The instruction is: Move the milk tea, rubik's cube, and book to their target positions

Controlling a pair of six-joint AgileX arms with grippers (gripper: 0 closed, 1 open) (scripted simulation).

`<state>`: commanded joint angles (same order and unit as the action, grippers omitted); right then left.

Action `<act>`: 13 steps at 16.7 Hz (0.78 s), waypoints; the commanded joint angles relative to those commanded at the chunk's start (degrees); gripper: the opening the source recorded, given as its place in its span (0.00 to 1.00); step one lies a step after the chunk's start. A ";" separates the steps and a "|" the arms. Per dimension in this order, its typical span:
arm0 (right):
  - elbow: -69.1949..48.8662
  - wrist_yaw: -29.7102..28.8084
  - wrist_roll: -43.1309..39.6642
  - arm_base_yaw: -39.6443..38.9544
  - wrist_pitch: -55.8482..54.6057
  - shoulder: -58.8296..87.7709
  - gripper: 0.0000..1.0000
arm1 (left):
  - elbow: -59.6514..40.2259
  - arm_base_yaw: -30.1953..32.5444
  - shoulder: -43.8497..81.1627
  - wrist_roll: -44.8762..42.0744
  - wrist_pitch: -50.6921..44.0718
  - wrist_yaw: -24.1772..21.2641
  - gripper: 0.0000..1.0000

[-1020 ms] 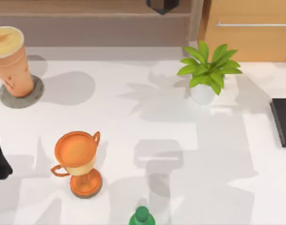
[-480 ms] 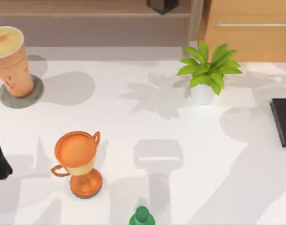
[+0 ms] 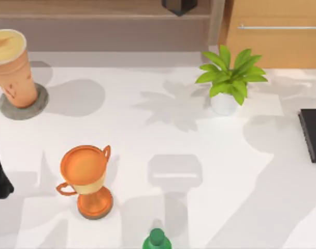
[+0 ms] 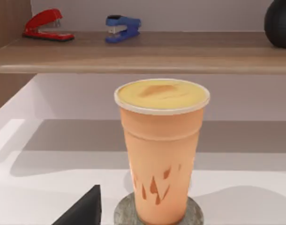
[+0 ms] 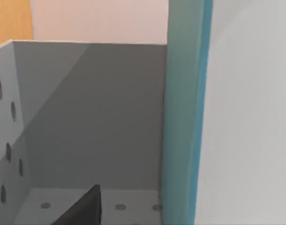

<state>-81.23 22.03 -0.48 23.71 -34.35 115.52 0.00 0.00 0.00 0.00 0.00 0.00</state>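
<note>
While the tall tapered orange-tan milk tea cup (image 4: 161, 150) is standing on its grey coaster (image 3: 24, 105) at the bench's far left, you are facing a light, top-heavy load; take its mid-wall. I cannot tell either pincer's state.

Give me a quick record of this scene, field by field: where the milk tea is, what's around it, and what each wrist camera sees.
milk tea: upright on a round grey coaster, top view's far left
trophy: orange, standing nearer than the milk tea
potted plant: far side, right of centre
black book: flat at right edge
green bottle top: near edge
left wrist view: milk tea, with red stapler and blue stapler on a shelf behind
right wrist view: teal book upright inside a grey holder
</note>
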 joint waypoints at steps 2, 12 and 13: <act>-2.79 -0.41 -0.01 -0.36 0.89 1.90 1.00 | 0.00 0.00 0.00 0.00 0.00 0.00 1.00; -6.83 -1.04 -0.03 -0.95 2.27 4.58 0.77 | 0.00 0.00 0.00 0.00 0.00 0.00 1.00; -6.83 -1.04 -0.03 -0.95 2.27 4.58 0.70 | 0.00 0.00 0.00 0.00 0.00 0.00 1.00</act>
<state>-88.06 20.99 -0.51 22.76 -32.08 120.10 0.00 0.00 0.00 0.00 0.00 0.00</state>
